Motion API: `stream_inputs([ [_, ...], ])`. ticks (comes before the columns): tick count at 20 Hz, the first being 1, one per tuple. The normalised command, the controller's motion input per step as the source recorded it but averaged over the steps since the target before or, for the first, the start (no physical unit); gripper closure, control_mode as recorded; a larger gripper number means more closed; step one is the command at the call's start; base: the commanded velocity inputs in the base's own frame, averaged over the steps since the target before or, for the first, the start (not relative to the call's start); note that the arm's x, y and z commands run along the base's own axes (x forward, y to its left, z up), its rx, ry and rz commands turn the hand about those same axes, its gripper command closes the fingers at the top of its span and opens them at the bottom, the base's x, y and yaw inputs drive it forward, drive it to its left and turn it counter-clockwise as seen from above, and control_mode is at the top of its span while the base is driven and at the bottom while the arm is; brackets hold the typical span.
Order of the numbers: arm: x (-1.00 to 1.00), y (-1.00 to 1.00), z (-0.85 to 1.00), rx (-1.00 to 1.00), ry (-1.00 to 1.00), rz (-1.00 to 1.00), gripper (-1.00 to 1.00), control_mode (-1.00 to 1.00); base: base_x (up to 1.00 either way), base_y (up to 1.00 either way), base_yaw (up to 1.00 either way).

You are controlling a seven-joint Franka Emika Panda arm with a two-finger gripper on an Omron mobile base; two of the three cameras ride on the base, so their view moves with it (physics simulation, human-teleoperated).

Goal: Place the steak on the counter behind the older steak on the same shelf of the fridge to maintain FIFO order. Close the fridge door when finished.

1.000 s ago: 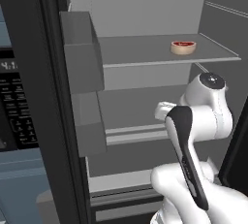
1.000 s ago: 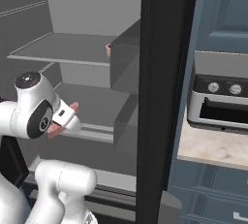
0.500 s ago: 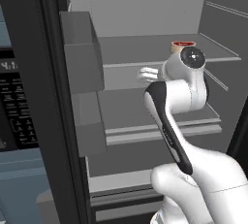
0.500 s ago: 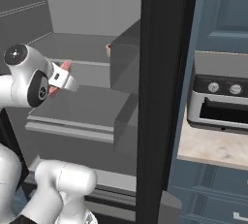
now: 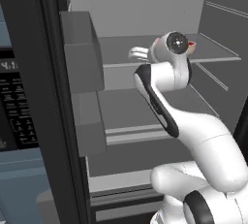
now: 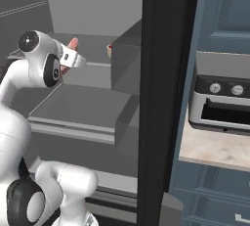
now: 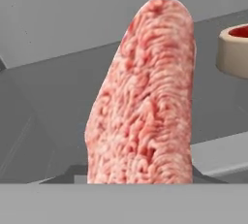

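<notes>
The gripper (image 6: 73, 54) grips the steak (image 7: 145, 97) — upright, just ahead of it. The older steak (image 7: 235, 48) sits beyond on the shelf (image 7: 58, 97); off to one side.

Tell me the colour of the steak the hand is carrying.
Mottled pinkish-red with paler flecks; the steak shows best in the hand view.

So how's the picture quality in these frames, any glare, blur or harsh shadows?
Left base view: flat even light, no glare, soft-edged render; the shelf casts little shadow. Right base view: the black fridge door shows no reflections. Hand view: the steak looms large but keeps sharp texture.
</notes>
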Motion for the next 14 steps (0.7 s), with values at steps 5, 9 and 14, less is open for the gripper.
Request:
stream_inputs([
  [5,0.98,0.0,0.24,0.0,0.02,0.0,1.0,-1.0,0.0,0.0,0.0],
  [9,0.84,0.0,0.46,0.0,0.06,0.0,1.0,-1.0,0.0,0.0,0.0],
  [14,0.4,0.0,0.2,0.0,-0.01,0.0,1.0,-1.0,0.0,0.0,0.0],
])
